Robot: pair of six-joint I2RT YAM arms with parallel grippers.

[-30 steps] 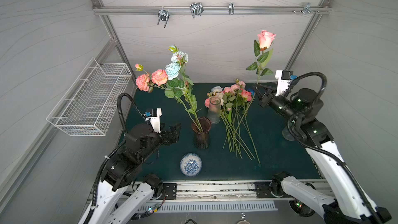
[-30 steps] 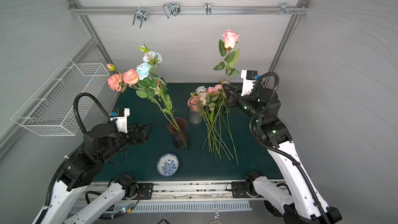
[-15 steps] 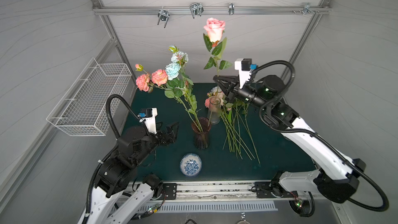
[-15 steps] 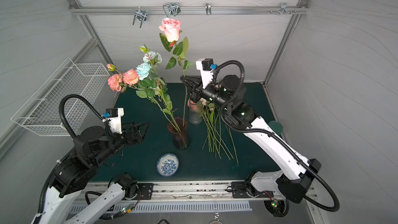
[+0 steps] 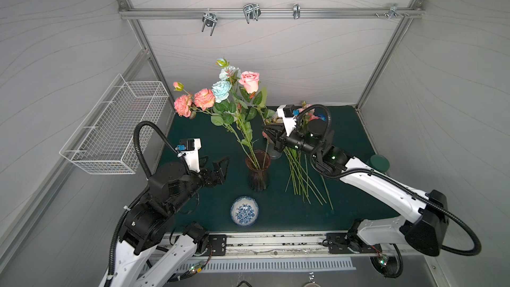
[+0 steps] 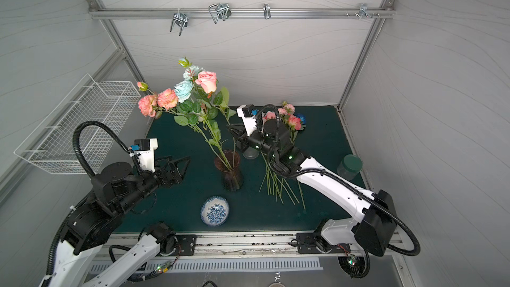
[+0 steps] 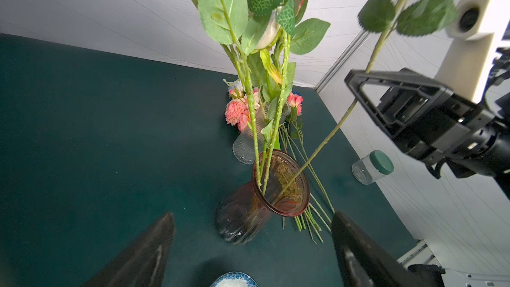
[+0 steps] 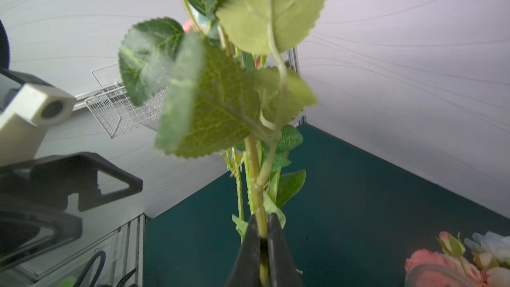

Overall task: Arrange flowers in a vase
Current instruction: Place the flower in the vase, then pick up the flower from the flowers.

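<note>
A brown-red glass vase (image 5: 258, 172) (image 6: 229, 171) (image 7: 276, 189) stands mid-table and holds coral and pale blue flowers (image 5: 220, 91). My right gripper (image 5: 264, 128) (image 6: 229, 128) (image 8: 260, 225) is shut on the stem of a pink rose (image 5: 249, 81) (image 6: 207, 80), just right of the vase and above its rim. In the left wrist view that stem's lower end (image 7: 292, 180) reaches inside the vase mouth. Left of the vase my left gripper (image 5: 216, 161) (image 6: 179, 160) (image 7: 253, 213) hovers open, holding nothing. More flowers (image 5: 303, 172) (image 6: 278, 186) lie in a loose pile to the right.
A ribbed clear glass (image 5: 274, 153) (image 7: 245, 147) stands behind the vase under my right gripper. A blue-patterned bowl (image 5: 244, 211) (image 6: 214, 211) sits in front of the vase. A green-lidded jar (image 5: 379, 162) (image 7: 372, 167) is at the right edge; a wire basket (image 5: 116, 131) hangs on the left wall.
My right arm swung left from the back right with the pink rose and lowered it, so the stem now stands in the vase. My left arm shifted only slightly.
</note>
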